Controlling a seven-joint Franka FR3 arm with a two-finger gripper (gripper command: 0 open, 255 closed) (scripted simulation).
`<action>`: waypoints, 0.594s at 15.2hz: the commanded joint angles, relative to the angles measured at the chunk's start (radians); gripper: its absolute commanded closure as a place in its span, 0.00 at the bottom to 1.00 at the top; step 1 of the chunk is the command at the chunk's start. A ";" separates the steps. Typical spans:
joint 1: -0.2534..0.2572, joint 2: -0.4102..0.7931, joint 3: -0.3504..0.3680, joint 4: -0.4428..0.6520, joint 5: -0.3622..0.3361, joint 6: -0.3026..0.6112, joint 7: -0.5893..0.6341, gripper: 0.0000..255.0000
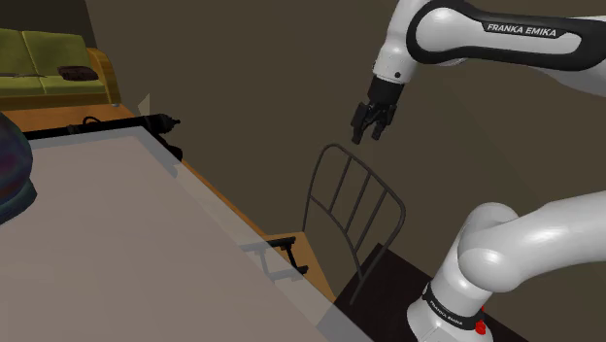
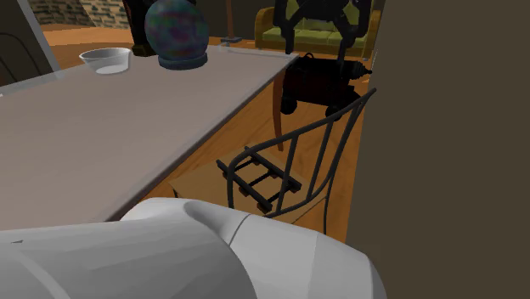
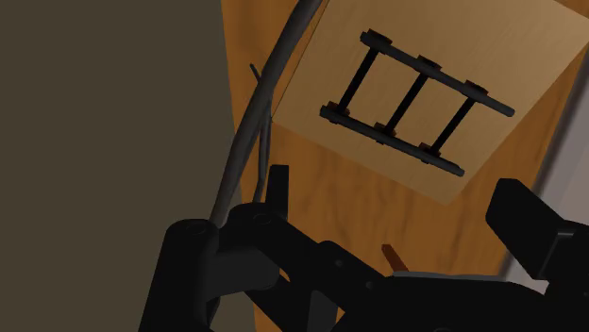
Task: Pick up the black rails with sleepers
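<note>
My end effector (image 1: 372, 124) hangs in the air with its fingers (image 3: 274, 193) spread apart, clasping nothing. The black rails with sleepers (image 2: 262, 180) lie flat on the wooden seat of a dark wire-backed chair (image 2: 333, 140), well apart from me. In the shoulder view the chair stands at 6 o'clock from my end effector, beside the pale surface (image 1: 117, 243). A globe (image 2: 176, 32) stands on that surface, at 11 o'clock from the rails.

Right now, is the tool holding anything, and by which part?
Nothing is held. The tool hangs open in the air; the black rails lie untouched on the chair seat.
</note>
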 commanded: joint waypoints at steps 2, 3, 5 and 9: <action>0.001 0.004 0.013 -0.028 0.005 0.032 0.019 0.00; 0.001 0.009 0.025 -0.054 0.010 0.064 0.037 0.00; 0.003 0.025 0.051 -0.103 0.019 0.129 0.074 0.00; 0.008 0.078 0.103 -0.184 0.037 0.264 0.150 0.00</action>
